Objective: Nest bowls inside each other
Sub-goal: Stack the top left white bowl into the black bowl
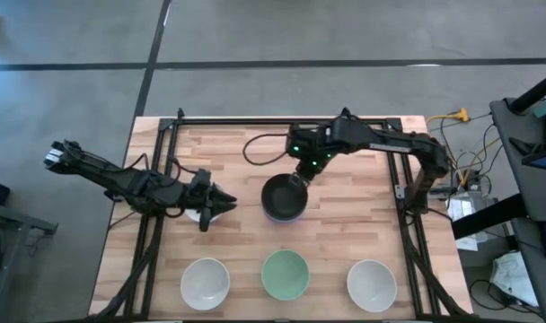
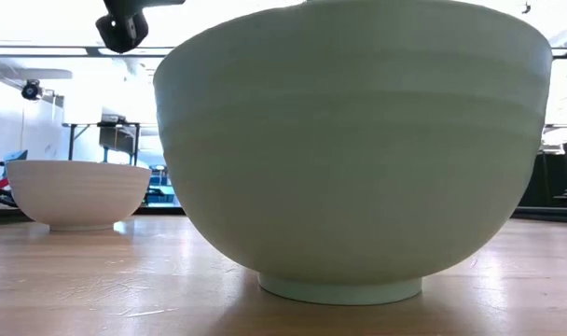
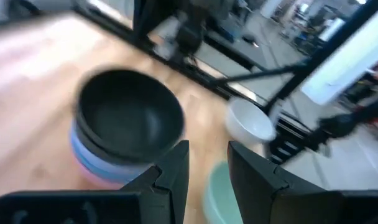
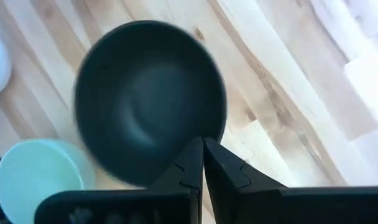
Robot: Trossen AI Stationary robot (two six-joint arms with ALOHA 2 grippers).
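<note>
The wooden table (image 1: 345, 229) sits on a grey concrete floor (image 1: 66, 99). Just off its right side there's a tangle of cables (image 1: 471, 161) and a dark desk (image 1: 529, 135), with white papers (image 1: 515, 274) lying nearby.

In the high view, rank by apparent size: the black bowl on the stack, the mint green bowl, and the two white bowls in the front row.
1. mint green bowl, left white bowl and right white bowl: alike, so unranked.
2. black bowl, marginally smaller
</note>
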